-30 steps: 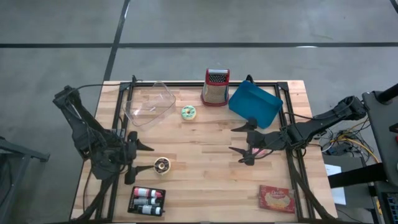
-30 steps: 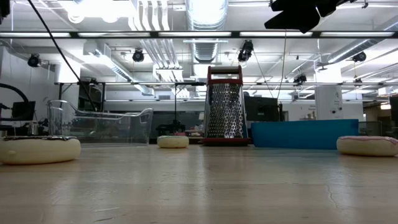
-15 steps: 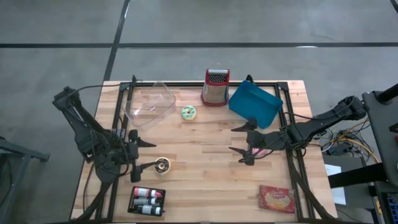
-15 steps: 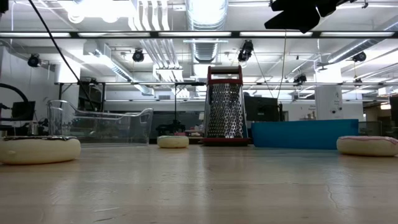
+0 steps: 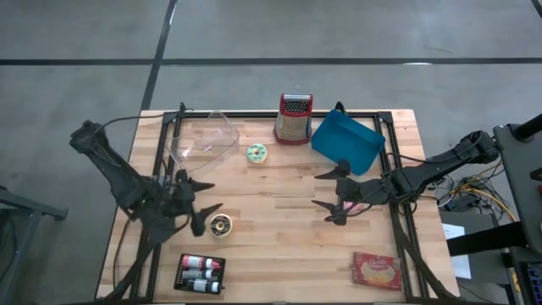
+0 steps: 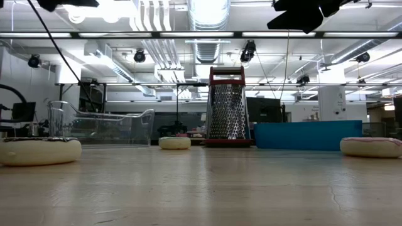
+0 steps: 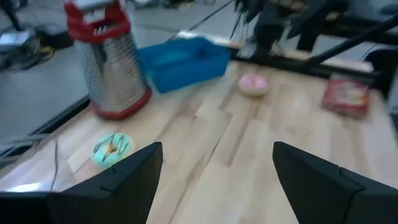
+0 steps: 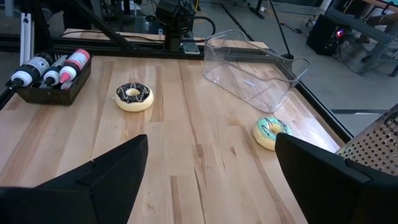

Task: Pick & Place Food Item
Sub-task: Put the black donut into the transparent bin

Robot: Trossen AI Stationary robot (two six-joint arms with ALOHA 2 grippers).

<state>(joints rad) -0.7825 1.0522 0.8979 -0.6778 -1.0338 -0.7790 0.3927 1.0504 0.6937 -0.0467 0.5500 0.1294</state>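
A chocolate-iced donut (image 5: 221, 224) lies flat on the table near the left front. My left gripper (image 5: 210, 195) hovers open just beyond it on its far left, with nothing between the fingers. A green-iced donut (image 5: 257, 152) lies farther back near the middle. A pink-iced donut (image 7: 253, 84) lies on the table's right side, by my right arm. My right gripper (image 5: 320, 190) hangs open and empty right of centre, pointing toward the table's left. In the low view the chocolate donut (image 6: 38, 150), green donut (image 6: 174, 142) and pink donut (image 6: 372, 146) all rest on the wood.
A clear plastic container (image 5: 203, 140) stands at the back left, with a red-topped metal grater (image 5: 294, 119) and a blue bin (image 5: 347, 142) at the back right. A black tray of bottles (image 5: 201, 273) sits at the front left, and a red packet (image 5: 378, 271) at the front right.
My left gripper has swung a little toward the table's far edge and turned to point more that way. Its fingers now stand just beyond the chocolate donut, and it has stayed open. The donuts have not moved.
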